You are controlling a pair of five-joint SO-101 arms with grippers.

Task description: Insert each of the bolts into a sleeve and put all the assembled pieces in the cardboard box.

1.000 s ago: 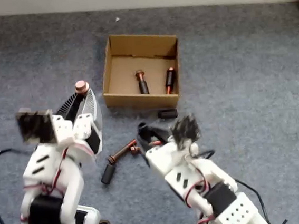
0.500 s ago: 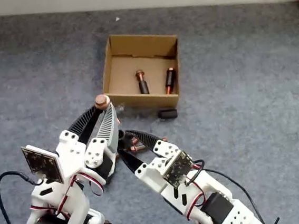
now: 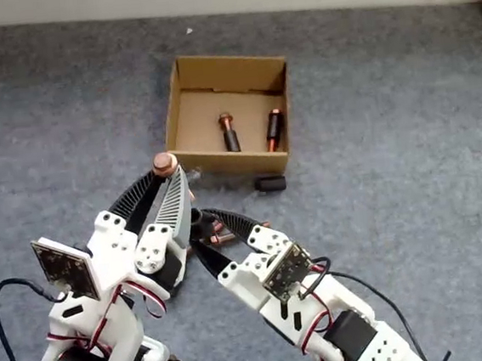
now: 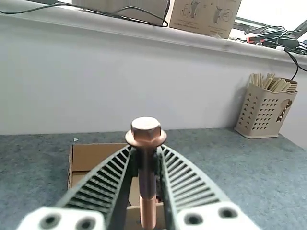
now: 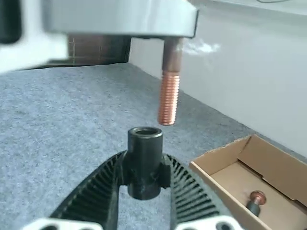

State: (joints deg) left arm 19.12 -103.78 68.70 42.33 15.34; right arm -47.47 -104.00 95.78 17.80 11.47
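Observation:
My left gripper [image 3: 169, 175] is shut on a copper bolt [image 3: 164, 163], held upright with its head on top; in the left wrist view the bolt [image 4: 145, 158] stands between the ribbed fingers [image 4: 180, 179]. My right gripper [image 3: 198, 224] is shut on a black sleeve [image 5: 145, 160], open end up. The bolt's threaded tip [image 5: 169, 103] hangs just above the sleeve's bore, slightly to one side and apart from it. The cardboard box [image 3: 183, 90] lies beyond both grippers and holds two assembled pieces [image 3: 229, 133] [image 3: 274, 129].
A loose black sleeve [image 3: 269, 183] lies on the grey carpet just in front of the box. Another copper bolt [image 3: 220, 230] lies on the carpet, partly hidden under my right gripper. A perforated beige holder [image 4: 263, 111] stands against the far wall.
Over the last second the left gripper carried the bolt right and nearer the right arm, while the right gripper swung left with the sleeve to under it. Both have been nearly still since half a second ago.

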